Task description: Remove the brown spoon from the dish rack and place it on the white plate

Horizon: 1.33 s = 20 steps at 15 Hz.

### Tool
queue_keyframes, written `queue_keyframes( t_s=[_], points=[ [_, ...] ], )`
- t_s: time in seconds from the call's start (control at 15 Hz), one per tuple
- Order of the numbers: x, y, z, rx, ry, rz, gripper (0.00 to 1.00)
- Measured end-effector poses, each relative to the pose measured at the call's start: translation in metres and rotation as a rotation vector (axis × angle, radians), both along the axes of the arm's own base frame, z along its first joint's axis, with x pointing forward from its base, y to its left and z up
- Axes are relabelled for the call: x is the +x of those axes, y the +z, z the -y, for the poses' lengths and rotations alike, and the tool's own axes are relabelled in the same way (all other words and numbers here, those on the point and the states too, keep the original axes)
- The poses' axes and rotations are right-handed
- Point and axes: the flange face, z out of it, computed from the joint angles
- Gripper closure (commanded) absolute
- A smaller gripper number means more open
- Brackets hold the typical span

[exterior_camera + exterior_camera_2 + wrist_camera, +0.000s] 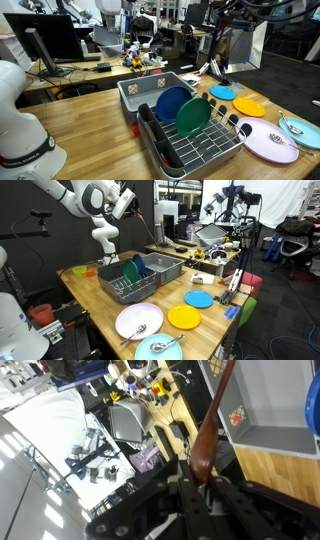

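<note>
Brown spoon (207, 440): off the dish rack (200, 150), clamped at its bowl end in the hand (200, 482) and held high above the tabletop (90, 110). Step in hand: carry to the white plate (258, 146), right of the rack, bearing 1 utensil (141, 331). Next move calls for travel across, descent and a flat release.

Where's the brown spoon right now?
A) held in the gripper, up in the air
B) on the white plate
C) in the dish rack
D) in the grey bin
A: in the wrist view the brown spoon is clamped in the gripper, and in an exterior view it hangs in the air, clear of the dish rack and the white plate.
</note>
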Motion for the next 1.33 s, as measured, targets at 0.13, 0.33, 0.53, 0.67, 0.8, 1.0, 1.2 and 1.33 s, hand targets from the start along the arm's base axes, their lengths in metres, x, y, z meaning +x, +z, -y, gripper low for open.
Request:
queue_keyframes(
  t_s=[0.13,0.33,0.53,0.67,0.8,1.0,1.2,1.33],
  points=[
    [-0.017,-0.013,0.016,-0.039,-0.052,-0.015,0.97],
    [-0.039,-0.044,0.017,-0.08,-0.098,-0.061,0.97],
    [-0.053,-0.075,0.015,-0.11,-0.144,-0.127,0.97],
    [-0.058,-0.093,0.014,-0.135,-0.167,-0.179,0.97],
    [-0.061,-0.108,0.015,-0.158,-0.19,-0.23,0.97],
    [-0.061,-0.121,0.02,-0.177,-0.232,-0.292,0.97],
    [-0.062,-0.134,0.026,-0.2,-0.268,-0.384,0.97],
    [-0.064,-0.142,0.028,-0.224,-0.289,-0.444,0.97]
  ],
)
